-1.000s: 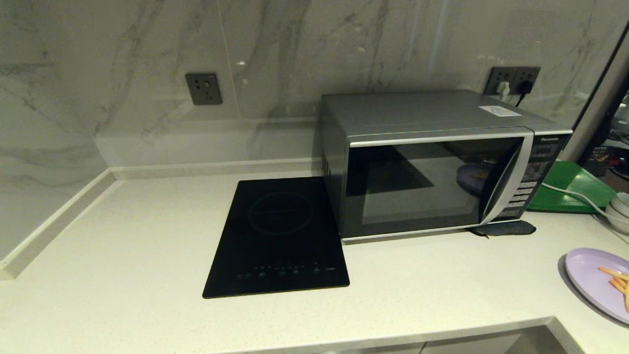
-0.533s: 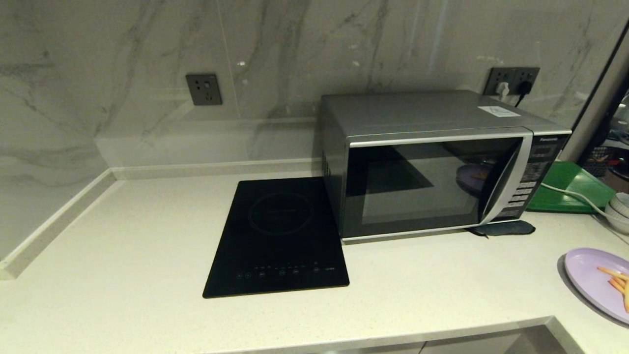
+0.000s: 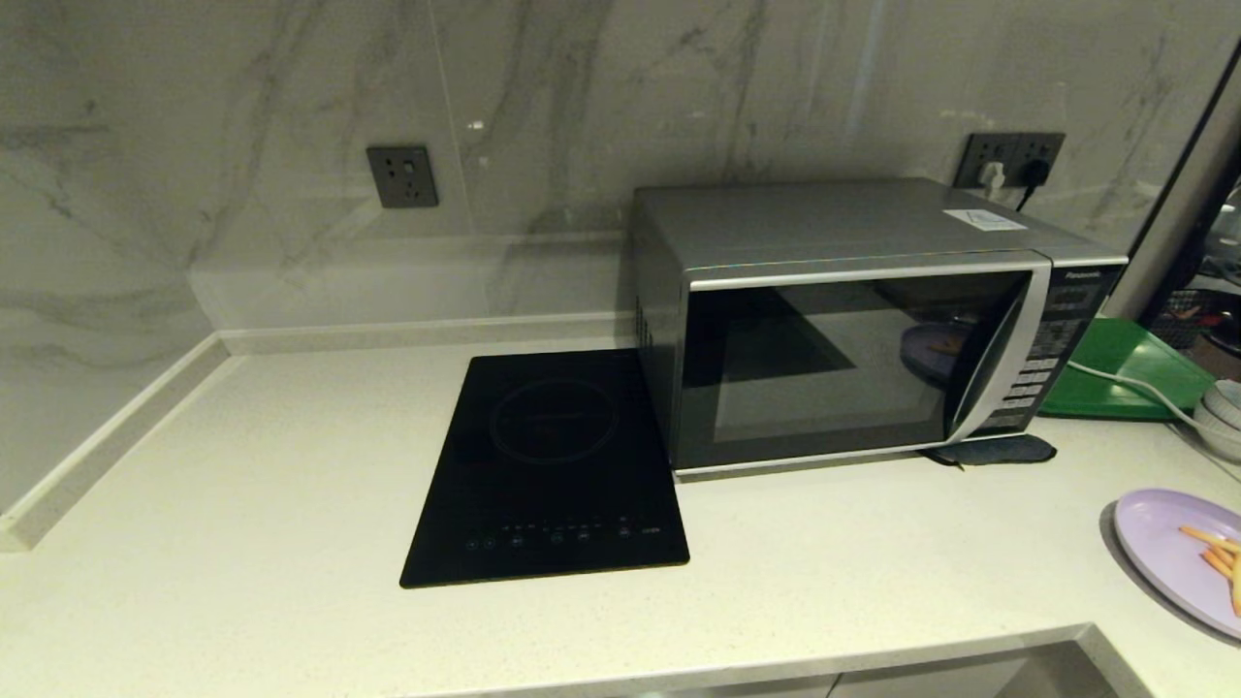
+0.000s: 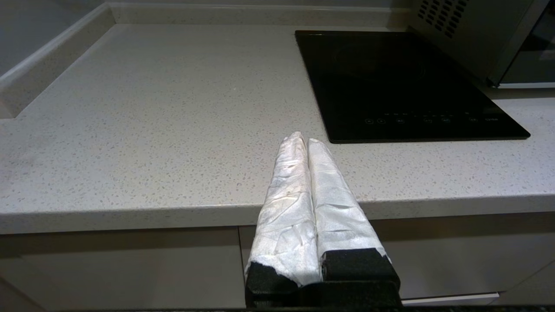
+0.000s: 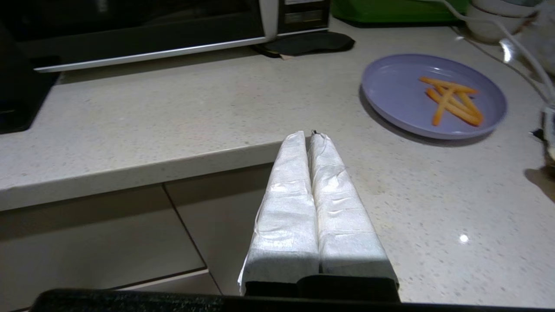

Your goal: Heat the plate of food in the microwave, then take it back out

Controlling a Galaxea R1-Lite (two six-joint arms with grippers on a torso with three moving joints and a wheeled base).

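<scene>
Marble-walled counter point(image 3: 291, 465), Panasonic-branded microwave point(image 3: 853, 320), sticker on top unreadable

The head view is looking forward and down over the surface point(image 3: 291, 465), taking in the microwave point(image 3: 853, 320) and cooktop point(image 3: 548, 465). The left wrist view is looking low along its hand point(image 4: 302, 138) across the surface's front edge, sharing the cooktop point(image 4: 403, 82). The right wrist view is facing past its hand point(image 5: 308, 137), sharing the plate of food point(image 5: 433, 95) with the head view point(image 3: 1178, 557).
</scene>
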